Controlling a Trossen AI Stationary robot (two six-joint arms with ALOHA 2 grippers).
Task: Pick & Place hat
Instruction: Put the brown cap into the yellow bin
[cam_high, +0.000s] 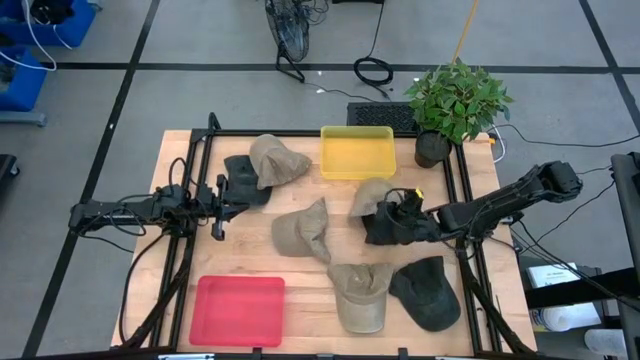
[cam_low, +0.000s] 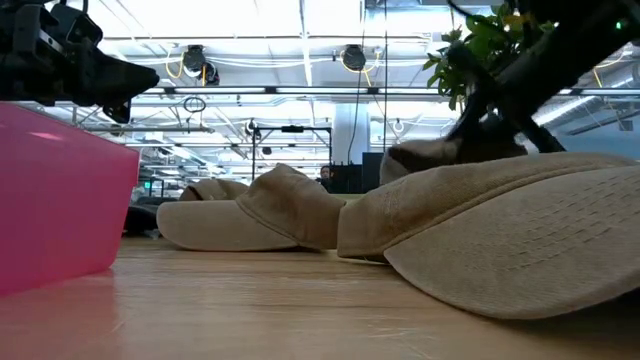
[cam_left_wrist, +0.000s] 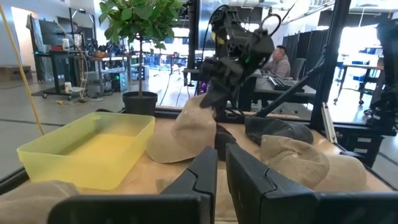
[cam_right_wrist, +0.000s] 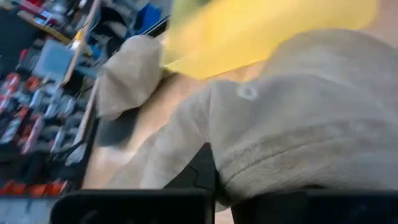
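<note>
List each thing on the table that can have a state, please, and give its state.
right gripper: shut on a tan hat near the yellow bin
left gripper: shut, holding nothing, beside a dark hat
yellow bin: empty
red bin: empty
tan hat in the middle: lying loose
black hat: lying loose at the near right

Floor (cam_high: 200, 100): grey, crossed by dark lines, upper part of the high view | Ceiling lights (cam_low: 300, 20): bright rows, top of the low view | Potted plant (cam_high: 455, 105): leafy, upper right (just beside the table's corner) | Seated person (cam_left_wrist: 280, 62): far behind, right of centre in the left wrist view
</note>
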